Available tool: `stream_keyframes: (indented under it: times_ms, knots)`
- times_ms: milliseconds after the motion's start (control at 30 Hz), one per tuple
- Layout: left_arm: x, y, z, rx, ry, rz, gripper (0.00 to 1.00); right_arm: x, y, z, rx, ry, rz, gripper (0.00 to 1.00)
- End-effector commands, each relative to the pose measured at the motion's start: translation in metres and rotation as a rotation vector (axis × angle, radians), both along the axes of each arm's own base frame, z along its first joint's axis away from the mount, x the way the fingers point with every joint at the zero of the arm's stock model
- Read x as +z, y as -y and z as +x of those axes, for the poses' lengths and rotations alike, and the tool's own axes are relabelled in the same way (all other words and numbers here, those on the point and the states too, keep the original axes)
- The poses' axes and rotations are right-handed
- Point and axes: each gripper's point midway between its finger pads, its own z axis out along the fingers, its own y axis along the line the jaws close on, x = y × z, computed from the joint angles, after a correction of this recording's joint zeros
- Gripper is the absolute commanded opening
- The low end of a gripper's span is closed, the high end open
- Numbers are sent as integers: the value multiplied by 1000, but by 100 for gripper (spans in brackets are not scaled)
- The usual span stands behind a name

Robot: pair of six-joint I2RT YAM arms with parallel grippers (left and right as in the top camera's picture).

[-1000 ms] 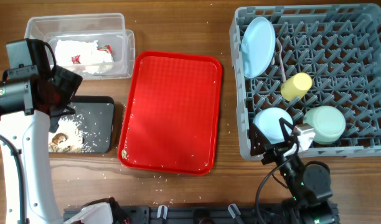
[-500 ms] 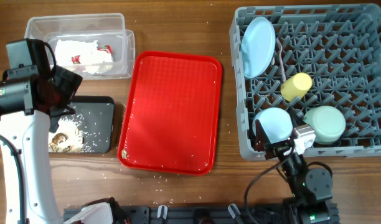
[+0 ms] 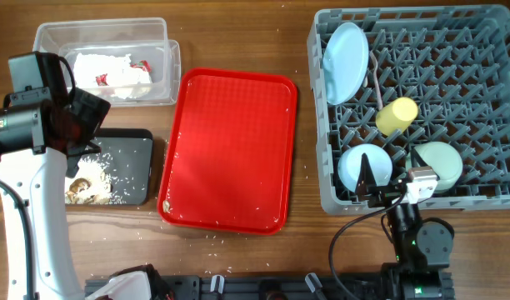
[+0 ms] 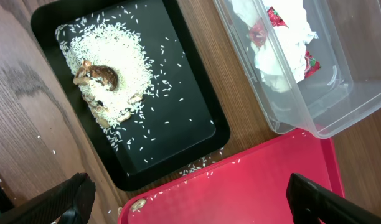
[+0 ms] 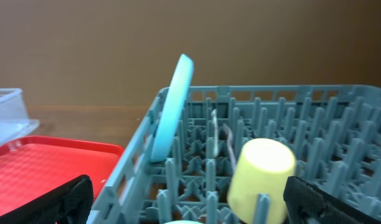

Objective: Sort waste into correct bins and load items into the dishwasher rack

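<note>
The grey dishwasher rack (image 3: 455, 75) holds an upright light blue plate (image 3: 345, 52), a yellow-green cup (image 3: 397, 115), a light blue bowl (image 3: 355, 160) and a mint bowl (image 3: 438, 165). White napkins with a red scrap (image 3: 113, 73) lie in the clear tub (image 3: 47, 33). Rice and brown food scraps (image 4: 103, 81) lie in the black tray (image 4: 178, 118). My left gripper (image 4: 190, 205) hangs open above the black tray, holding nothing. At the rack's front edge my right gripper (image 5: 190, 205) is open and empty, facing the cup (image 5: 262, 171) and plate (image 5: 173, 106).
A flat red serving tray (image 3: 230, 150) lies between the bins and the rack, with a few rice grains on it and around its near edge. A thin white utensil (image 5: 215, 134) stands among the rack's pegs behind the cup.
The right arm has shifted to the right along the rack's front edge, its gripper still open. The left arm has not moved.
</note>
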Motion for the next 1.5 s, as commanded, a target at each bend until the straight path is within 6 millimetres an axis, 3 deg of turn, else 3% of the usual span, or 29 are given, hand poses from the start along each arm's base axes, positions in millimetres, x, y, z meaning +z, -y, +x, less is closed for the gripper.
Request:
stream_keyframes:
  times_ms: [0,133,333,1467]
  knots:
    - [1,-3,0,14,0,7,100,2,10,0,-53,12,-9,100]
    - [1,-3,0,14,0,7,100,3,18,0,-102,15,37,100]
    - [1,-3,-1,14,-1,7,100,3,17,0,-93,18,-81,100]
    - [1,-3,-1,14,-1,7,100,3,14,0,-78,19,-78,100]
